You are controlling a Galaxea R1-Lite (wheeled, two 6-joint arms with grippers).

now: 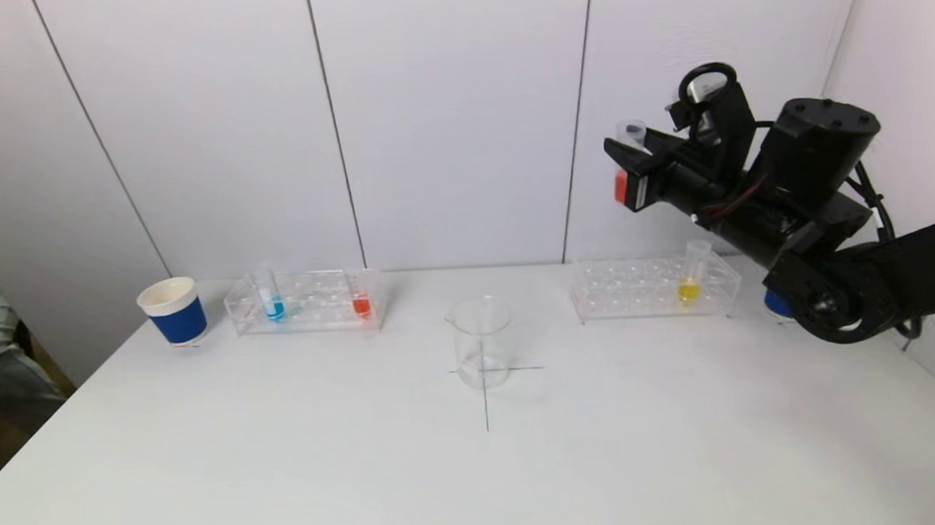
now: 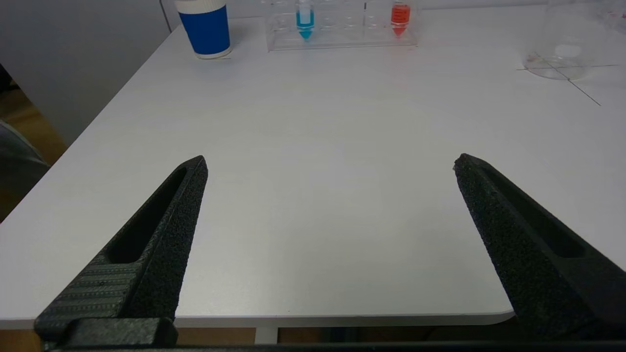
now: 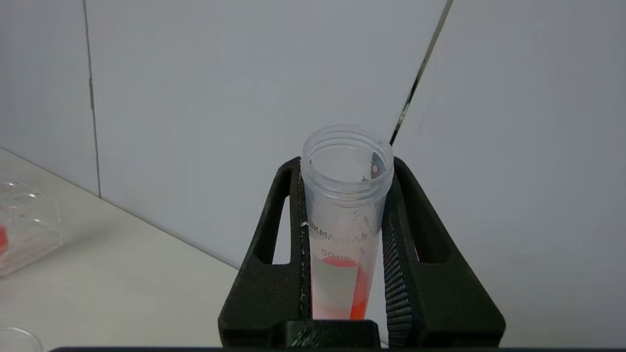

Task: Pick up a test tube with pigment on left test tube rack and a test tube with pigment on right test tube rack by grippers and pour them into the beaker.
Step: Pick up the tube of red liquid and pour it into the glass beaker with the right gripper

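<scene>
My right gripper [image 1: 632, 156] is raised high above the right rack [image 1: 630, 302] and is shut on a clear test tube with red-orange pigment [image 3: 345, 210]. The tube is held roughly upright with its open mouth above the fingertips, and its pigment end [image 1: 620, 186] shows below the fingers. A tube with yellow pigment [image 1: 689, 281] stands in the right rack. The left rack [image 1: 318, 314] holds a blue tube [image 1: 271, 301] and a red tube [image 1: 361, 302]. The empty glass beaker [image 1: 482, 342] stands between the racks on a cross mark. My left gripper [image 2: 331, 160] is open and empty over the table's near edge.
A blue-and-white paper cup [image 1: 174, 311] stands left of the left rack. White wall panels rise close behind both racks. The table's left edge [image 2: 98, 117] drops off beside the cup.
</scene>
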